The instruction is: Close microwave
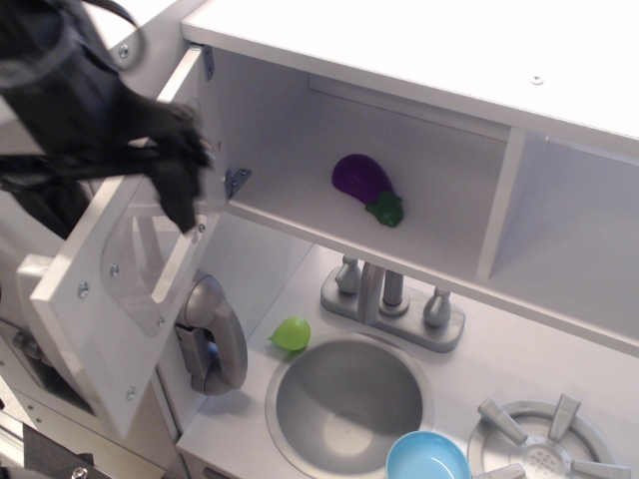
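The microwave (290, 150) is a white box compartment at upper centre, and it stands open. Its white door (105, 329) with a clear window (150, 244) swings far out to the left on a hinge (236, 181). A purple eggplant (365, 186) lies inside. My black gripper (110, 200) is blurred at upper left, at the door's outer top edge. Its fingers are spread, with one finger (180, 195) over the window side. The other finger is dark and partly hidden on the left. It holds nothing.
A grey curved handle (215, 339) sits below the door. A green fruit (291, 333) lies by the round sink (300, 419). The faucet (391, 299), a blue bowl (427, 461) and a stove burner (544, 449) are on the counter. A doorless cubby (584, 230) is on the right.
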Robot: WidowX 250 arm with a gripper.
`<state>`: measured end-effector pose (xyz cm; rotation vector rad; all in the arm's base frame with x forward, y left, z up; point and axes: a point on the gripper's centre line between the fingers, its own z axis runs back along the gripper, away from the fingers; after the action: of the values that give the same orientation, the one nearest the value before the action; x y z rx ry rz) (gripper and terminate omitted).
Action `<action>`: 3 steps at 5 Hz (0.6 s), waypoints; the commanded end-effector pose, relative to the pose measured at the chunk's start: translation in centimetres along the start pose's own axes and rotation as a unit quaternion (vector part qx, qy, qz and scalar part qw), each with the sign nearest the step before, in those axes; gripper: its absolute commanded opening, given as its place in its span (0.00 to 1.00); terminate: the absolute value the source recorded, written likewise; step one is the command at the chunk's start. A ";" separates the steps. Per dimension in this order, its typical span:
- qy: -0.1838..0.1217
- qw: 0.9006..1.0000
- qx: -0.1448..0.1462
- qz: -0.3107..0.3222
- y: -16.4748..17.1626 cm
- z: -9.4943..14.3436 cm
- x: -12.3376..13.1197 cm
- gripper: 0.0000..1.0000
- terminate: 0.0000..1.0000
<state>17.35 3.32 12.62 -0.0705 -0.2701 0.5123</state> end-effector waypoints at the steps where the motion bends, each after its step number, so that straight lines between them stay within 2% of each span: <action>1: -0.002 1.000 -0.012 0.011 -2.7 -1.3 0.1 1.00 0.00; 2: -0.004 0.999 -0.031 0.037 -6.0 -1.1 0.9 1.00 0.00; 3: 0.000 0.997 -0.039 0.066 -9.2 -0.2 2.1 1.00 0.00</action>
<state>23.01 -4.02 13.34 -0.1502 -0.2508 0.6417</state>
